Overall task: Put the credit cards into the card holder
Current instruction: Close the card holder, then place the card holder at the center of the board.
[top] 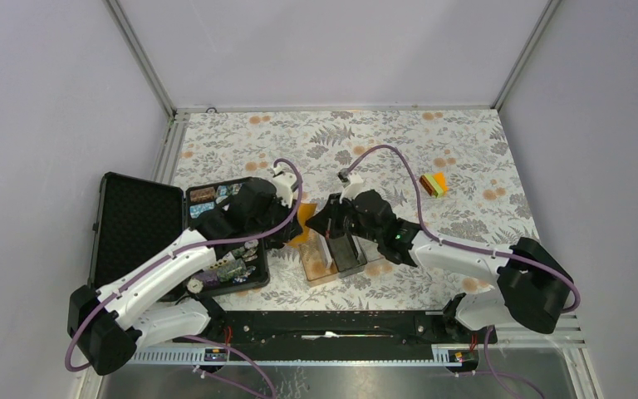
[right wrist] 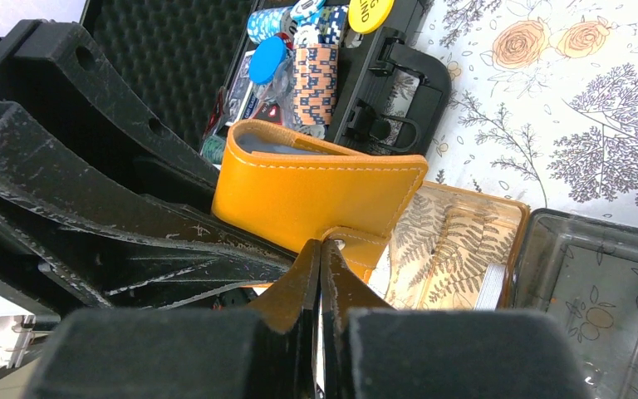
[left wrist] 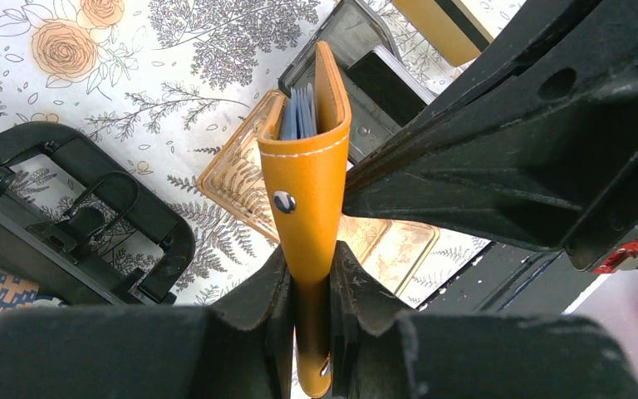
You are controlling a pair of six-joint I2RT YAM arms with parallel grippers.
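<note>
Holding card holder (left wrist: 307, 166) upright, left tool (left wrist: 309, 278) clamped on its lower end; right tool (right wrist: 321, 253) pinched shut on its snap tab (right wrist: 357, 245). Clear bluish sleeves inside. Beyond: clear tray (left wrist: 233, 179). Judged step: opening; next, pull tab off stud (left wrist: 284, 201).

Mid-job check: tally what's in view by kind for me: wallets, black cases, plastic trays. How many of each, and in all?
Orange card holder: 1
Black case: 1
Plastic trays: 2 (amber tray, smoky tray)
Total: 4
</note>
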